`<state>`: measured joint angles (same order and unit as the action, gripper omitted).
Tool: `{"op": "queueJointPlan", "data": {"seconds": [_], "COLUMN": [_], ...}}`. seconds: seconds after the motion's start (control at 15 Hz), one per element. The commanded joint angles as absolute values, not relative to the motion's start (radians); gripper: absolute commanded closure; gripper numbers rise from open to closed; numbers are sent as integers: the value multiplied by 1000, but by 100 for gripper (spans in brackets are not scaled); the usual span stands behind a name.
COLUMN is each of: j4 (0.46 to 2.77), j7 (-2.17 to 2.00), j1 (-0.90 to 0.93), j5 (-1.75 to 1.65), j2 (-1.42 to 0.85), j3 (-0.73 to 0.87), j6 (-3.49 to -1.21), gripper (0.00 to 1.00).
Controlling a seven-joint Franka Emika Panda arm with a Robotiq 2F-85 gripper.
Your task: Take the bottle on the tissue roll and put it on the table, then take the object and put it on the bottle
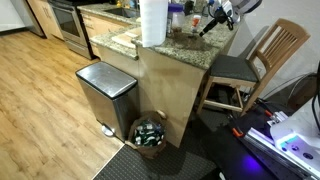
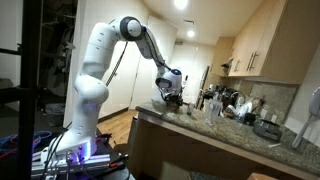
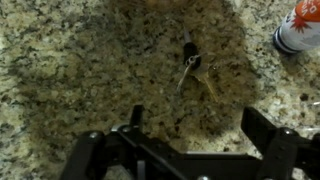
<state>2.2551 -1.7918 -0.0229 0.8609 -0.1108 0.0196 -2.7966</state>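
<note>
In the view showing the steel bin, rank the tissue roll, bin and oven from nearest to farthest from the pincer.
1. Tissue roll, on the counter beside the pincer.
2. Steel bin, on the floor below.
3. Oven, far back, upper left.

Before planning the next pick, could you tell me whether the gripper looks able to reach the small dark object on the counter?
Probably yes: the gripper is open above the counter, the small dark object lies on bare granite just ahead of it, and the bottle stands off to one side.
</note>
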Motion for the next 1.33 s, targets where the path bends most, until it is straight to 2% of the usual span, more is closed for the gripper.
{"op": "queueJointPlan", "data": {"seconds": [0.0, 0.13, 0.6, 0.8, 0.87, 1.27], "j4": [2243, 2243, 2024, 1988, 2030, 2006], "j7": [-1793, -1796, -1433, -1435, -1471, -1472], "j1": [-18, -17, -82, -70, -50, -57], "j5": [857, 857, 1215, 1209, 1189, 1180], "j2": [-123, -125, -296, -363, -311, -364], "j3": [25, 24, -2, 32, 37, 44], "j6": [-2795, -2795, -2634, -2616, -2642, -2606], "gripper": [0, 0, 0, 0, 0, 0]}}
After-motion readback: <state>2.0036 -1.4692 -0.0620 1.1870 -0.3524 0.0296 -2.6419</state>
